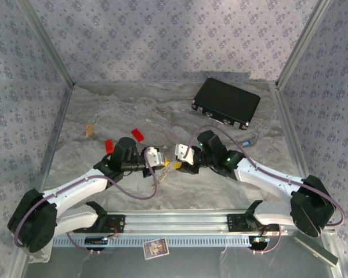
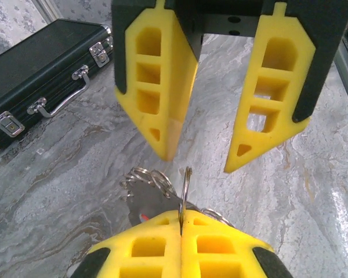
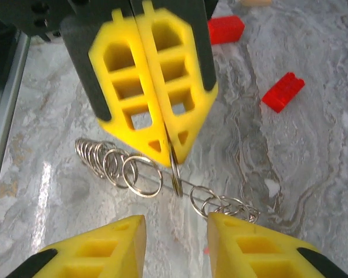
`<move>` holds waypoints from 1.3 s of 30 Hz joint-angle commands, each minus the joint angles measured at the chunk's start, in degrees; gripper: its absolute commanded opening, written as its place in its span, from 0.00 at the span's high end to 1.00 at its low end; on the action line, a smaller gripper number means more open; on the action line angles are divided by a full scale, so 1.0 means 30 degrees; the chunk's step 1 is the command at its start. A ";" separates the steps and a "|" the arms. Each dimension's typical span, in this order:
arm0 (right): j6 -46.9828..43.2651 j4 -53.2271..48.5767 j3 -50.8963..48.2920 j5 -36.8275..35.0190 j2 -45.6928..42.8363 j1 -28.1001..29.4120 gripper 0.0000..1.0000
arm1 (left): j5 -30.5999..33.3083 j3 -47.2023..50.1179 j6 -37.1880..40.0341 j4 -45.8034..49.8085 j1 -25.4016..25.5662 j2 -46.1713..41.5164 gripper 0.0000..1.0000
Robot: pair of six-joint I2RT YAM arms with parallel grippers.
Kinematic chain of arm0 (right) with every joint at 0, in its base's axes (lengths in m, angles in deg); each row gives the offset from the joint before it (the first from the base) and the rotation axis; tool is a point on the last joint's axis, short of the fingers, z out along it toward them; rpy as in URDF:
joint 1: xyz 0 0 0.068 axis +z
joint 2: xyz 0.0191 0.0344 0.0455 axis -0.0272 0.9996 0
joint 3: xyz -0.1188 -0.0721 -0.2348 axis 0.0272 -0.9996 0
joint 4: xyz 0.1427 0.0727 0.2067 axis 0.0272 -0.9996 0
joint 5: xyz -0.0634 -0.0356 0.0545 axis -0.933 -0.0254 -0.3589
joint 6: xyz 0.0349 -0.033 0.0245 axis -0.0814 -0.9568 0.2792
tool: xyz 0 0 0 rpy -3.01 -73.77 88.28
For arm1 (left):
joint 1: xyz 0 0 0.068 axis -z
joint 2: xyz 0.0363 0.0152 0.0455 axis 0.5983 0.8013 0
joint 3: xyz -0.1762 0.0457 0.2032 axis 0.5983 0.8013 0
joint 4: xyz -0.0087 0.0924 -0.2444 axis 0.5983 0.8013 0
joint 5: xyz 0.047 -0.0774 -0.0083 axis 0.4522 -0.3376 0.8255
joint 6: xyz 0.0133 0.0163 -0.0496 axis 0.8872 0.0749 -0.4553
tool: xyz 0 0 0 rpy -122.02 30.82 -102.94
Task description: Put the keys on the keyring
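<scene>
The left pincer (image 3: 168, 152) pinches the thin keyring (image 3: 176, 176) by its edge, at the centre of the frame. The right pincer (image 3: 177, 229) is half wide and empty. I think so small a hold may let the ring twist or slip if pushed.

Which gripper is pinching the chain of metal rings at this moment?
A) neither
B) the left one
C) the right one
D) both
B: the left gripper is closed tight on one ring of the keyring, while the right gripper stands open with a clear gap between its yellow tips.
</scene>
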 commanded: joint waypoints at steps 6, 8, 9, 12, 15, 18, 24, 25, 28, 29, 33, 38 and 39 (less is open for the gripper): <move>0.0247 0.0187 -0.0029 -0.1183 -0.0314 0.0527 0.70 | 0.0122 0.0099 0.0467 -0.0347 0.0254 -0.0462 1.00; 0.0304 0.0553 0.0009 -0.1016 -0.0199 0.0607 0.71 | 0.0114 0.0079 0.0489 -0.0302 0.0268 -0.0546 1.00; 0.0317 0.0702 0.0062 -0.0954 -0.0139 0.0676 0.72 | 0.0122 0.0108 0.0486 -0.0317 0.0255 -0.0582 1.00; 0.0380 0.1023 0.0194 -0.0857 -0.0023 0.0835 0.75 | 0.0093 0.0081 0.0489 -0.0273 0.0270 -0.0582 1.00; 0.0379 0.1251 0.0278 -0.0802 0.0120 0.0991 0.79 | 0.0046 0.0044 0.0489 -0.0288 0.0269 -0.0553 1.00; 0.0304 0.1154 0.0431 -0.0817 0.0295 0.1077 0.80 | -0.0014 -0.0002 0.0482 -0.0291 0.0262 -0.0524 1.00; 0.0150 0.1036 0.0641 -0.0983 0.0594 0.1216 0.89 | -0.0024 0.0049 0.0449 -0.0281 0.0255 -0.0553 1.00; 0.0161 0.1009 0.0678 -0.0981 0.0647 0.1210 0.91 | -0.0053 0.0050 0.0443 -0.0261 0.0271 -0.0553 1.00; 0.0154 0.0953 0.0821 -0.1007 0.0823 0.1248 0.92 | -0.0185 0.0081 0.0420 -0.0184 0.0277 -0.0586 1.00; 0.0161 0.0985 0.0826 -0.1007 0.0854 0.1282 0.90 | -0.0197 0.0079 0.0404 -0.0196 0.0283 -0.0582 1.00; 0.0219 0.1095 0.0898 -0.0920 0.0942 0.1326 0.87 | -0.0179 0.0035 0.0378 -0.0192 0.0328 -0.0553 1.00; 0.0205 0.1081 0.0991 -0.0923 0.0947 0.1343 0.93 | -0.0156 0.0002 0.0400 -0.0200 0.0328 -0.0553 1.00; 0.0218 0.1088 0.1000 -0.0894 0.0948 0.1372 0.97 | -0.0181 -0.0009 0.0372 -0.0196 0.0328 -0.0522 1.00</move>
